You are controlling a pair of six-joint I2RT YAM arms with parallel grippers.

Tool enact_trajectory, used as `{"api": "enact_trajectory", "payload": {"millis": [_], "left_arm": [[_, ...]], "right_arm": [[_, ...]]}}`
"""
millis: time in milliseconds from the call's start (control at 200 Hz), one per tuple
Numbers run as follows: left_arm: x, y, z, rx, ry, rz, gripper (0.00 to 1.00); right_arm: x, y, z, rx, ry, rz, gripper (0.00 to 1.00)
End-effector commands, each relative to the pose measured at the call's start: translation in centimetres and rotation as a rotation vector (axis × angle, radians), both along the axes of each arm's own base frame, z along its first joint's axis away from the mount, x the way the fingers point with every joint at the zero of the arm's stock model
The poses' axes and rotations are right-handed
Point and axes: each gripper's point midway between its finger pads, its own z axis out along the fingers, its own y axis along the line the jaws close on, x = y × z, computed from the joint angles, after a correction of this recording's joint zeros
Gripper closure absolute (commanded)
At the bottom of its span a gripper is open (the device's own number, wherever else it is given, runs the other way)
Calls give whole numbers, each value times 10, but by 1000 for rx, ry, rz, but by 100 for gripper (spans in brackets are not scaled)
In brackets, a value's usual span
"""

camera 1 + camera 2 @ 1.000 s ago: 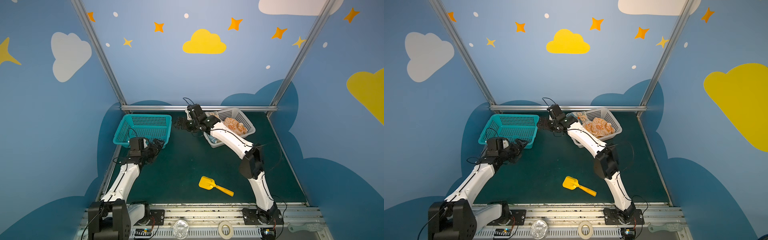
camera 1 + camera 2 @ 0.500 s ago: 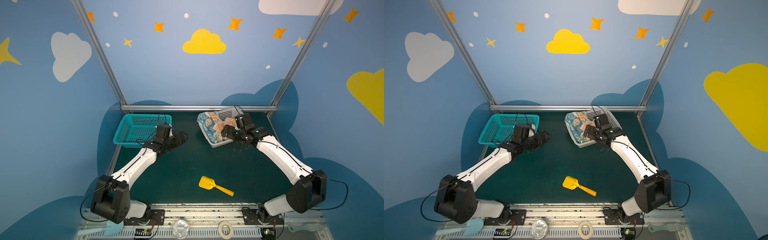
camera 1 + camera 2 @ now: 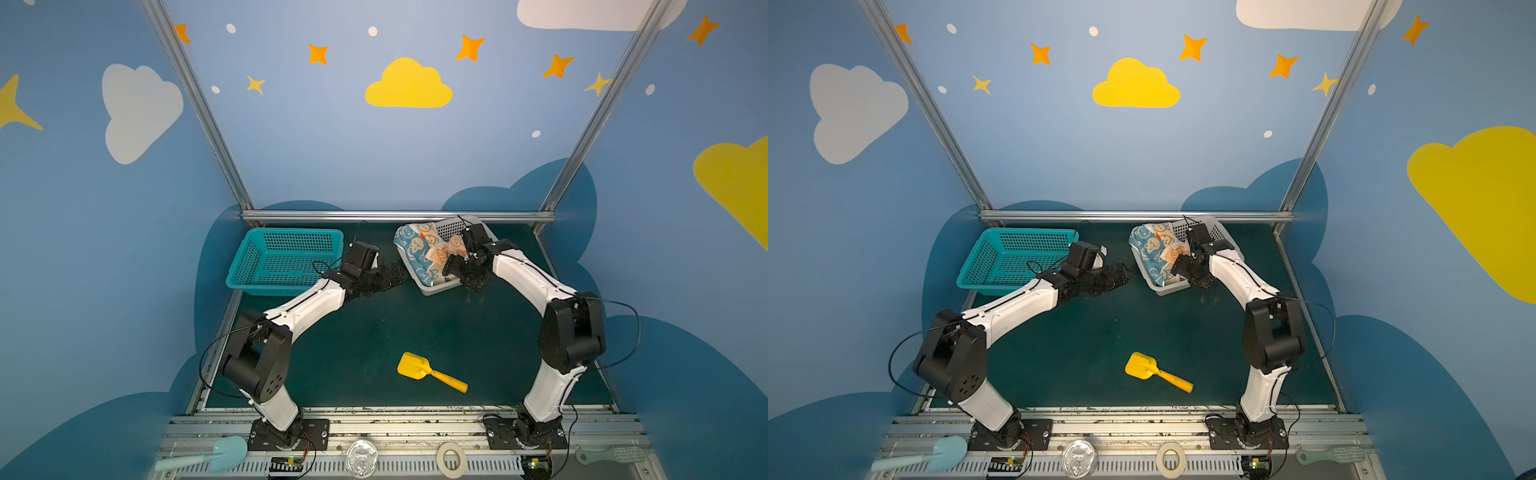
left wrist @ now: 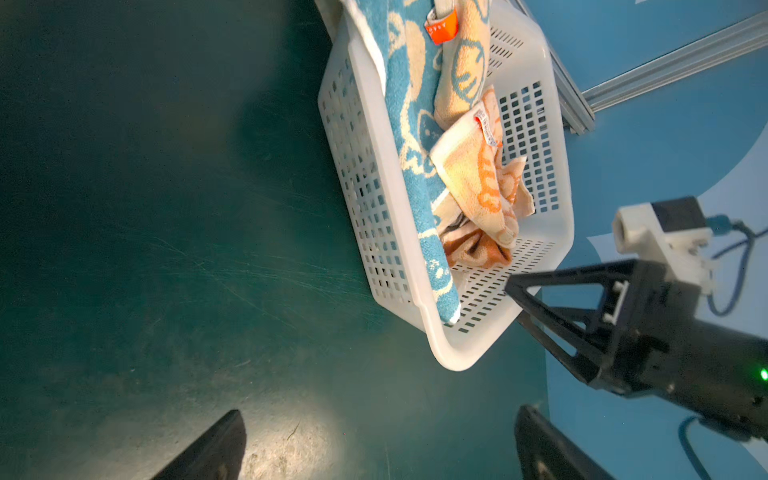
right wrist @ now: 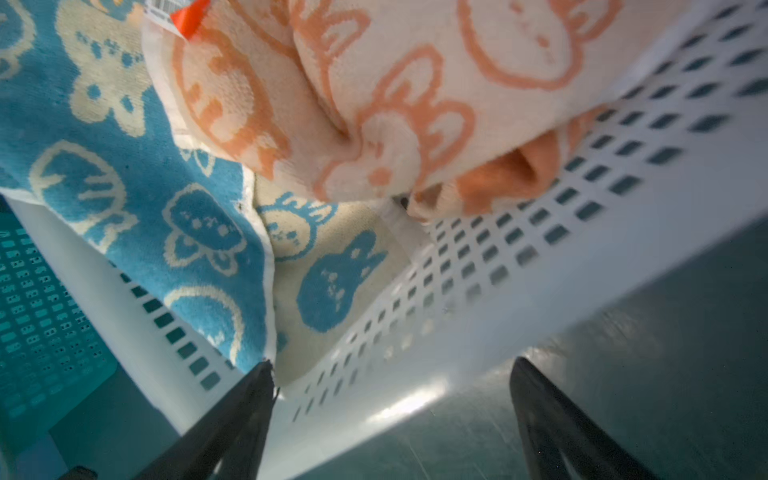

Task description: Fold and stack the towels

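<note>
The right arm, elbow raised, angles down to the white perforated plastic basket [image 3: 437, 289]. The right gripper [image 5: 390, 370] is spread astride its rim. The left arm stretches low, and the left gripper [image 4: 380, 419] is spread just beside that basket. A blue-and-cream rabbit-print cloth towel [image 3: 415, 249] and crumpled orange-and-cream cloth towels [image 3: 441, 251] lie inside it.

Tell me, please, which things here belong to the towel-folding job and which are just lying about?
Belong to the job:
- blue-and-cream towel
- orange-and-cream towels
- white basket holding them

Just lying about, as far as I can judge:
- teal basket
- yellow scoop
- tape roll
- light-blue spatula
- clear round lid
- pale green brush
</note>
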Motion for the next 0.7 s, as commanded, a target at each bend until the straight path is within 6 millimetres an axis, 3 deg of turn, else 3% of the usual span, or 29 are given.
{"api": "enact_trajectory", "payload": {"millis": [0, 185, 360, 491, 696], "left_arm": [[-6, 2, 4, 15, -27, -12, 0], [-19, 7, -3, 37, -19, -23, 0], [-22, 12, 4, 61, -39, -32, 0], [-23, 11, 5, 67, -44, -46, 0], [-22, 7, -9, 53, -17, -54, 0]], "right_arm": [[-16, -4, -17, -18, 108, 2, 21], [-16, -8, -31, -49, 118, -5, 45], [-17, -29, -25, -133, 110, -11, 68], [-20, -54, -27, -151, 125, -31, 76], [-26, -96, -26, -179, 148, -88, 77]]}}
